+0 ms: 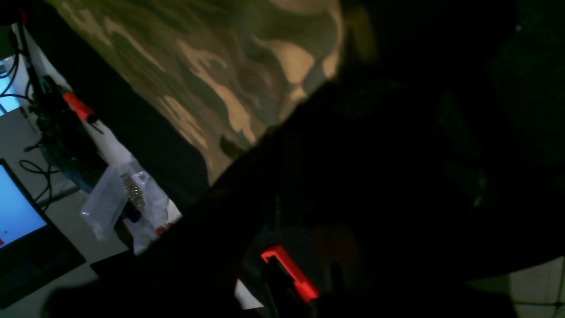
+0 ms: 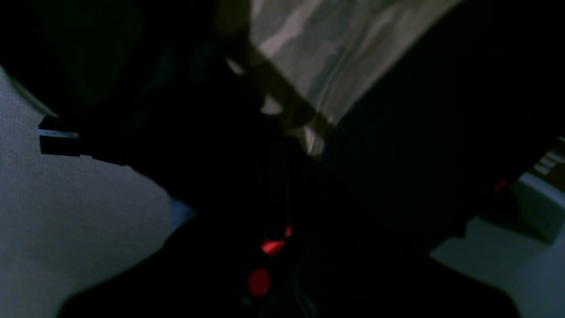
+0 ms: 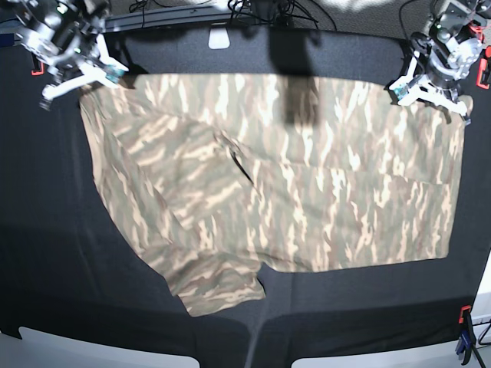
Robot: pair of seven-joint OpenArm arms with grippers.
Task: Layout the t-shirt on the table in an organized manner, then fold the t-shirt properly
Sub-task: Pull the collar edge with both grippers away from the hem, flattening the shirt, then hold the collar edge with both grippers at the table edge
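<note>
A lit blue screen [image 1: 17,207] is seen at the left edge of the left wrist view. Just right of the screen, a clear plastic bag [image 1: 126,198] of small parts is seen lying on a pale surface. Above the screen, dark cables [image 1: 37,128] are tangled, and an orange-handled tool [image 1: 77,106] is seen up and to the right of the screen, beside the cables.

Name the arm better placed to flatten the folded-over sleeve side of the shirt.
Right. The right hand sits at the t-shirt's rumpled end, where fabric lies folded over; the left hand is at the flat far end.
</note>
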